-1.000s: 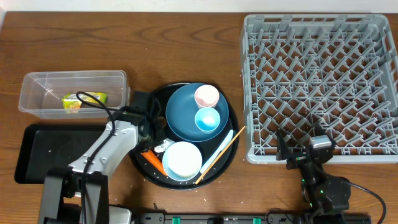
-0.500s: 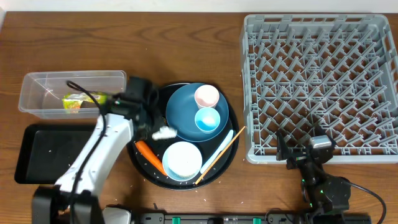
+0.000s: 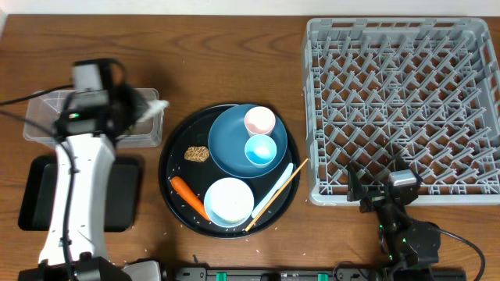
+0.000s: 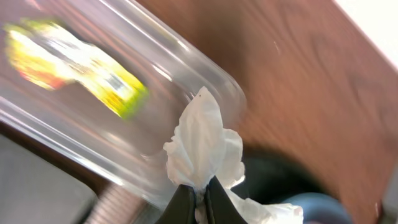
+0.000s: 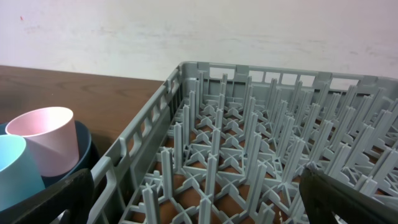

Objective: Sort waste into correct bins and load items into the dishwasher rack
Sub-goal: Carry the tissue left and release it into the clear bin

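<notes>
Brown wood-grain table [image 3: 234, 47] under everything, with a pale wall [image 5: 186, 31] behind it in the right wrist view. We've got the left gripper [image 4: 200, 198] clamped on the crumpled white tissue [image 4: 205, 143] — soft, wrinkly, bunched up into a pointed peak. It stands straight out from the fingertips, long axis in line with the fingers, tip pointing away from them. From overhead the tissue pokes out to the right of the gripper, at the right end of the clear plastic tub [image 3: 47, 117] and over its rim as far as we can tell. Inside the tub lies the glossy yellow-green wrapper [image 4: 81, 68], blurred. The flat black tray [image 3: 31, 195] sits just beside the tub, on the robot's side.

On the round black tray [image 3: 166, 168] there's an orange carrot [image 3: 187, 197], tapered, lying diagonally beside the white bowl [image 3: 229, 200]. A small brown lump [image 3: 196, 154] sits just left of the dark-blue plate [image 3: 230, 148], which carries the pink cup [image 3: 259, 120] and light-blue cup [image 3: 260, 149]. The white spoon [image 3: 280, 181] and wooden chopsticks [image 3: 277, 193] slant side by side, up to the right.

The right gripper [image 5: 199, 193] is spread wide by the near wall of the grey peg rack [image 5: 249, 124] — lattice sides, rows of upright pegs.
</notes>
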Controlling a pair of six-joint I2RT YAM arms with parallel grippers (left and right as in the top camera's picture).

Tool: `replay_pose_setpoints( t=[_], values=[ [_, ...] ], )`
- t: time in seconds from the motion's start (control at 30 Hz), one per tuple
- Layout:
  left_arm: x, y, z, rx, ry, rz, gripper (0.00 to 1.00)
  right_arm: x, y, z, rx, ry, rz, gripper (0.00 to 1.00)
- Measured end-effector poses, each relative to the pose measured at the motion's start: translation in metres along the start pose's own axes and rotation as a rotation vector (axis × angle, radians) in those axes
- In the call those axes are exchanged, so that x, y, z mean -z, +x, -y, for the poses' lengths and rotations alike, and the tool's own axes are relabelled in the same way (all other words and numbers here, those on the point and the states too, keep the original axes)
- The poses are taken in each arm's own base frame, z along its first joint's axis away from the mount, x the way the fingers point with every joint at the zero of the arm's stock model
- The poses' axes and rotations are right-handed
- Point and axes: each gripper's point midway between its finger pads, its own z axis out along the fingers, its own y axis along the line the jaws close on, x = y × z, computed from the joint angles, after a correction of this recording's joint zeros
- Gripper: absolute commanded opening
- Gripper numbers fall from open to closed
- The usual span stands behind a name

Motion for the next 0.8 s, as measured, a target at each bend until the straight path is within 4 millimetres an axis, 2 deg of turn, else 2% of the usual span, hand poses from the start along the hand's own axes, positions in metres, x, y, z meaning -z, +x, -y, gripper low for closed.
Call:
replay_pose_setpoints(
  t=[0.1,0.23,0.33,0.4,0.43,0.47,0.67,0.8],
  values=[
    [-0.007,-0.028,-0.025,0.068,-0.033,0.063,0.06,0.0,0.0,0.0,0.0,0.0,0.0,0.99],
    [-0.034,-0.041,-0.046,0.112,-0.07,0.068,0.06,0.0,0.0,0.0,0.0,0.0,0.0,0.99],
    [-0.059,-0.037,-0.057,0.119,-0.097,0.033,0.3,0.0,0.0,0.0,0.0,0.0,0.0,0.99],
    [-0.07,-0.032,-0.061,0.123,-0.112,0.007,0.4,0.0,0.0,0.0,0.0,0.0,0.0,0.99],
    [-0.075,-0.031,-0.063,0.13,-0.116,-0.001,0.55,0.0,0.0,0.0,0.0,0.0,0.0,0.99],
    [-0.076,-0.031,-0.063,0.123,-0.117,-0.001,0.64,0.0,0.0,0.0,0.0,0.0,0.0,0.99],
    [-0.068,-0.038,-0.059,0.105,-0.1,0.028,0.65,0.0,0.0,0.0,0.0,0.0,0.0,0.99],
    [-0.044,-0.042,-0.05,0.09,-0.076,0.059,0.57,0.0,0.0,0.0,0.0,0.0,0.0,0.99]
  ],
)
